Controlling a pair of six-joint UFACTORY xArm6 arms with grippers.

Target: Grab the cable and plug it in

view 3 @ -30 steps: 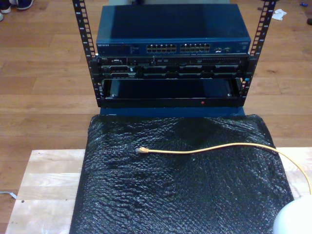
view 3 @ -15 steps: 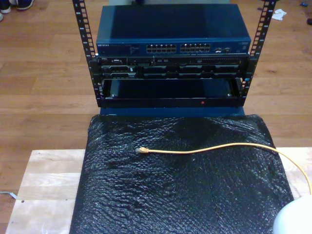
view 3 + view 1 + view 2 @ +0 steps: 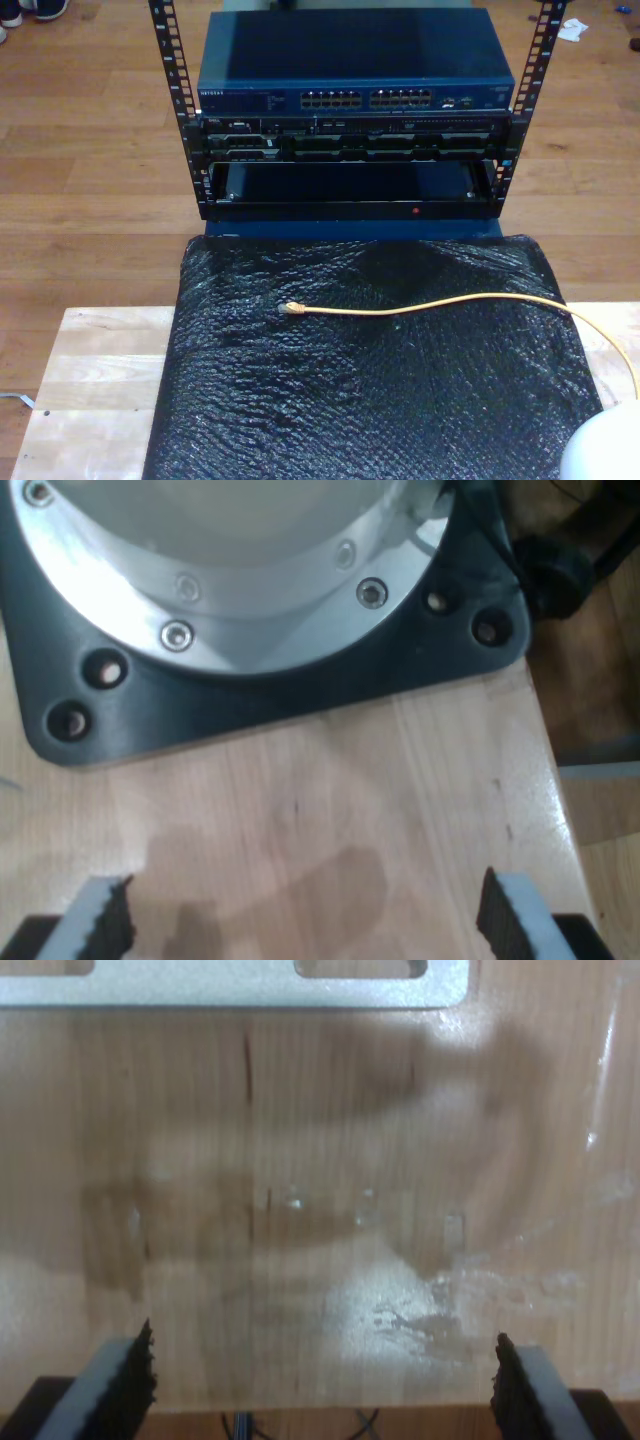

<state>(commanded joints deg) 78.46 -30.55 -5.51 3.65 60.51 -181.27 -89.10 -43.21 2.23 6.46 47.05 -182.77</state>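
The cable (image 3: 450, 303) lay on the black bubble-wrap sheet (image 3: 370, 400) that covered the wooden worktop (image 3: 95, 380), its clear plug (image 3: 291, 309) near the sheet's middle and its yellow-orange length running to the sheet's edge on the exterior view's right, then curving down over the bare wood. Beyond the worktop's far edge stood a rack (image 3: 350, 150) with a blue network switch (image 3: 355, 70) on top. My first gripper (image 3: 300, 920) hung wide open over bare wood beside a black base plate (image 3: 300, 695), and my second gripper (image 3: 320, 1375) hung wide open over bare wood too, neither holding anything.
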